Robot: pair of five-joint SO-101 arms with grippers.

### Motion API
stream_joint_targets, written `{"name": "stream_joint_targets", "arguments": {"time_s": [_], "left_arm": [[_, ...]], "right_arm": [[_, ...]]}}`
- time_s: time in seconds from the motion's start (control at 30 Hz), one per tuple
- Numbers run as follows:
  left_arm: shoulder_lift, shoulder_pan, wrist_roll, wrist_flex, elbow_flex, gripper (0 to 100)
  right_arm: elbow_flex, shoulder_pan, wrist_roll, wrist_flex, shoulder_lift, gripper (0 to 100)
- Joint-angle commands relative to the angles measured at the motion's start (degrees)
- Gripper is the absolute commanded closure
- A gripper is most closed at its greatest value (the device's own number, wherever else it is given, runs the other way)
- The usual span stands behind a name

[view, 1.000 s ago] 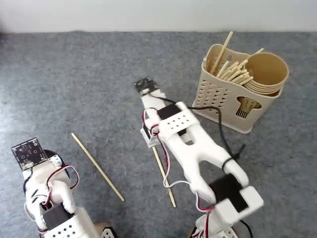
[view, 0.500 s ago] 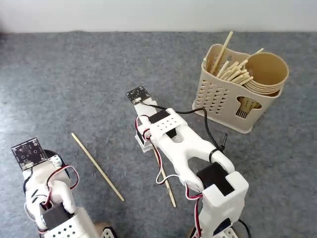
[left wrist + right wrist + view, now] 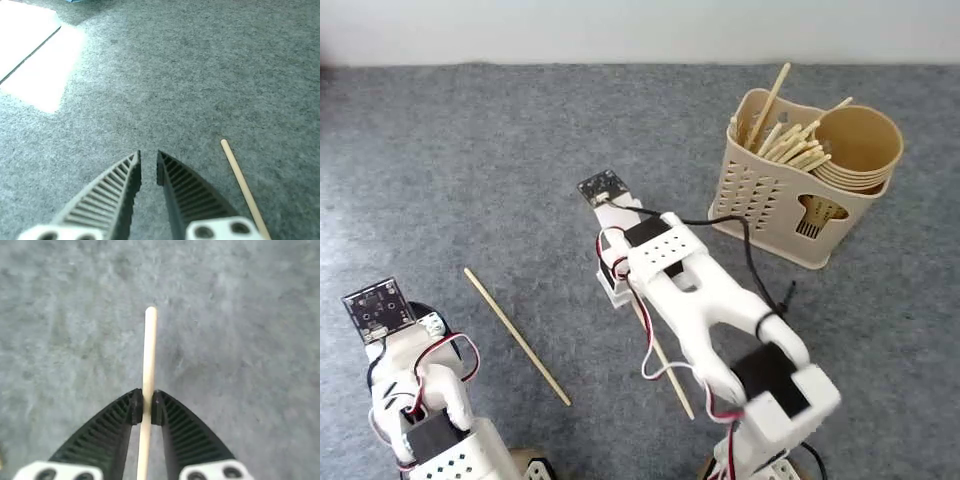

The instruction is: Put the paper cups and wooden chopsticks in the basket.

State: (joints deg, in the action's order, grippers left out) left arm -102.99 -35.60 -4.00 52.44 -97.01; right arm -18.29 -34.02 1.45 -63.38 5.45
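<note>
My right gripper [image 3: 143, 407] is shut on a wooden chopstick [image 3: 148, 347], whose tip sticks out ahead of the fingers over the grey carpet. In the high view that chopstick [image 3: 668, 372] runs under the right arm [image 3: 685, 280] at mid-table. A second chopstick [image 3: 516, 336] lies loose on the carpet to the left; its end [image 3: 242, 185] is just beside my left gripper [image 3: 148, 165], which is shut on nothing. The beige basket [image 3: 760, 195] at the back right holds several chopsticks [image 3: 790, 142] and stacked paper cups [image 3: 860, 145].
Grey carpet covers the table up to a white wall at the back. A pale bright patch [image 3: 35, 60] lies on the floor beyond the left gripper. Open carpet stretches between the right arm and the basket.
The right arm swung slightly left, and is still moving. The near end of its held chopstick has shifted to the right. The left arm and the loose chopstick have not moved.
</note>
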Motion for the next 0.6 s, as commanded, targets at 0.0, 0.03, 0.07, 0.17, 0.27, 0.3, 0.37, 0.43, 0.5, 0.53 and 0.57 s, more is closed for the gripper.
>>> {"name": "stream_joint_targets", "arguments": {"time_s": [0.0,0.03,0.07,0.17,0.27,0.3,0.37,0.43,0.5,0.53,0.57], "left_arm": [[0.3,-0.4,0.4,-1.1,0.5,95],[0.3,-0.4,0.4,-1.1,0.5,95],[0.3,-0.4,0.4,-1.1,0.5,95],[0.3,-0.4,0.4,-1.1,0.5,95],[0.3,-0.4,0.4,-1.1,0.5,95],[0.3,-0.4,0.4,-1.1,0.5,95],[0.3,-0.4,0.4,-1.1,0.5,95],[0.3,-0.4,0.4,-1.1,0.5,95],[0.3,-0.4,0.4,-1.1,0.5,95],[0.3,-0.4,0.4,-1.1,0.5,95],[0.3,-0.4,0.4,-1.1,0.5,95]], "right_arm": [[1.1,-0.3,0.5,-4.3,-10.8,99.1],[1.1,-0.3,0.5,-5.1,-13.4,99.1],[1.1,-0.3,0.5,-6.0,-16.1,99.1],[1.1,0.7,0.4,-8.1,-24.0,99.1],[1.1,3.2,0.2,-8.4,-31.6,99.1],[1.1,4.4,0.2,-8.3,-33.9,99.1],[1.1,6.5,-1.1,-8.1,-38.2,99.1],[1.2,8.7,-3.0,-7.9,-42.1,99.1],[1.4,11.1,-3.9,-6.3,-45.8,99.1],[1.4,12.4,-3.9,-5.1,-47.6,99.1],[1.4,13.6,-4.0,-3.7,-49.2,99.1]]}}
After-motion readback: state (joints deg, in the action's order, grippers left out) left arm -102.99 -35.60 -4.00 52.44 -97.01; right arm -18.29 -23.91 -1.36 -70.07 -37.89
